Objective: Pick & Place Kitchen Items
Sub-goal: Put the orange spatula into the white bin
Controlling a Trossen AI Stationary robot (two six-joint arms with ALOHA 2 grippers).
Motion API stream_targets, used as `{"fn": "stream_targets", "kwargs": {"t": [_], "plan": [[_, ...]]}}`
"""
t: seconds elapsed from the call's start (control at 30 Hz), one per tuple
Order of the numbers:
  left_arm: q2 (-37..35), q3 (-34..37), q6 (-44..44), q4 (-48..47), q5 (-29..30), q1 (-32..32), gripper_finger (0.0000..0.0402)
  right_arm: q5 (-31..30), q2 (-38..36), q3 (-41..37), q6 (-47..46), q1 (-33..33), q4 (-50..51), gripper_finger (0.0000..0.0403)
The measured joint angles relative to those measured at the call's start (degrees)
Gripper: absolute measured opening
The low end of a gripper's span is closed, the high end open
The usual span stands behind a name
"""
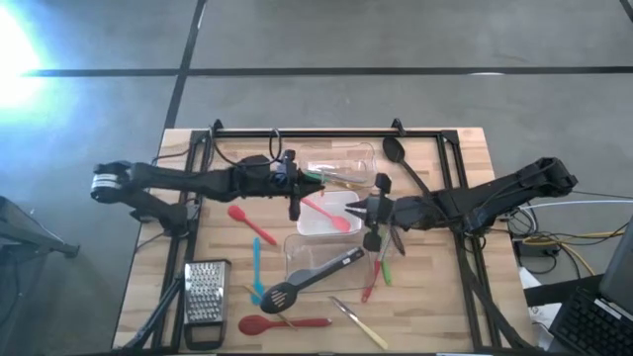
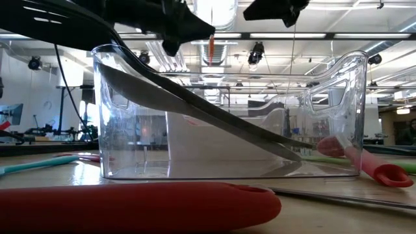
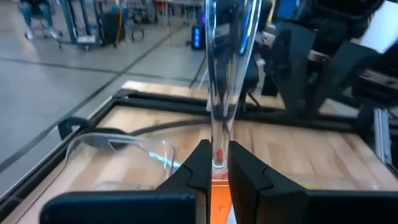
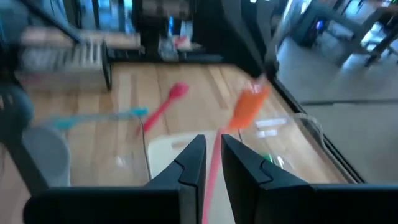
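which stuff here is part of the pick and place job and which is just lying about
Job items:
black slotted spoon
black ladle
red spoon
teal spatula
red spatula
metal tongs

Lying about:
box grater
clear tubs

Overhead count of the table: two clear plastic tubs point(image 1: 341, 163) point(image 1: 326, 216) point(image 1: 318, 255) and one white tub; one steel box grater point(image 1: 205, 294); two black utensils, a ladle point(image 1: 404, 163) and a slotted spoon point(image 1: 309, 280); three red utensils, a spatula point(image 1: 250, 223), a spoon point(image 1: 280, 323) and a spoon lying in the middle tub point(image 1: 329, 216); one teal tool point(image 1: 256, 269); one metal tongs point(image 1: 358, 322); two robot grippers, left point(image 1: 295, 212) and right point(image 1: 354, 209)
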State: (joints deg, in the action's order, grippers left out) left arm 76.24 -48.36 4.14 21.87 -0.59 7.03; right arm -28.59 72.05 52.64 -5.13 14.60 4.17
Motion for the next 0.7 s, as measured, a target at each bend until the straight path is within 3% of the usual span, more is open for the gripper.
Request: {"fn": "stream_targets", "kwargs": {"t": [0.2,0.3,0.43,0.7], "plan": [[3.71,3.1,2.72,13.31,0.73,-0.01,0.003,-0.63,0.13,-5.89,1.01,-1.33,-16.81,0.0043],[5.21,3.3,4.31,14.98,2.74,0.0,0.003,-4.7,0.11,-7.78,-0.23,-2.15,-22.15,0.0044],[6.63,3.3,4.2,14.63,1.95,-0.01,0.003,-7.39,0.09,-7.97,-1.11,-3.43,-23.7,0.0048],[8.2,2.16,4.51,14.75,3.33,-0.01,0.003,-4.12,0.11,-7.0,-2.71,-6.46,-23.92,0.0104]]}}
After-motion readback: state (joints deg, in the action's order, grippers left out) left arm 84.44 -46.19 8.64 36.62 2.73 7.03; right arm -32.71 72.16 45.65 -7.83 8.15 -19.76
